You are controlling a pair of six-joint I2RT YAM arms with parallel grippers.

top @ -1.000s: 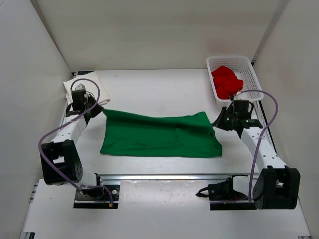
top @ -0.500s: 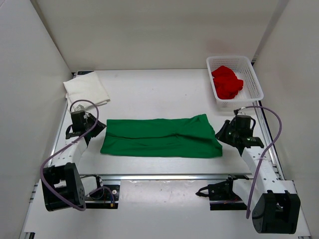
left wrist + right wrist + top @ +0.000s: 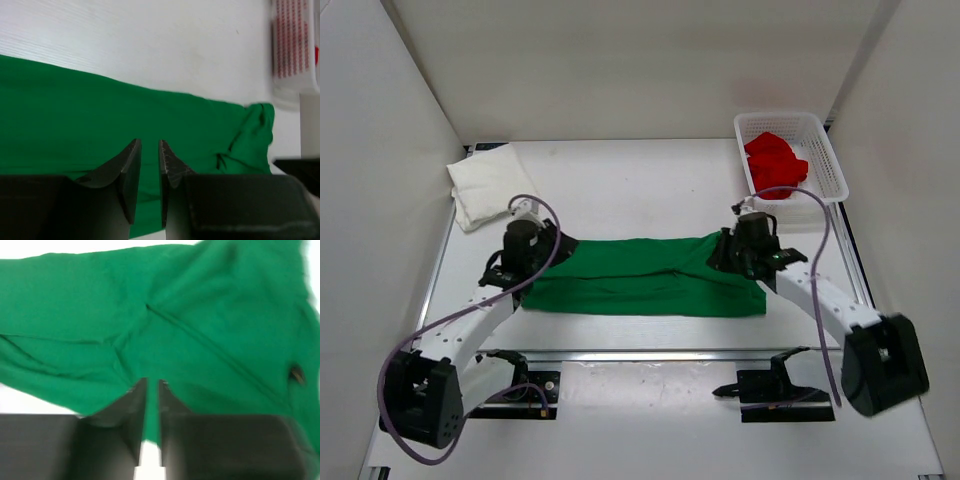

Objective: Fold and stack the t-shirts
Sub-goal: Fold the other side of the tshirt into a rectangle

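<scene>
The green t-shirt lies as a long flat strip across the middle of the table. My left gripper hovers over its left end, jaws a small way apart with nothing between them, green cloth beneath. Over the right end, my right gripper shows only a narrow slit between its jaws, empty, above the creased cloth. The white t-shirt lies folded at the far left. The red t-shirt sits crumpled in the basket.
The white mesh basket stands at the far right corner, and its wall also shows in the left wrist view. White walls close in the table on three sides. A metal rail runs along the near edge.
Both grippers let go of the green shirt's far corners after laying it down as a strip. Both arms then swung inward over the shirt's ends, and the jaws parted slightly.
</scene>
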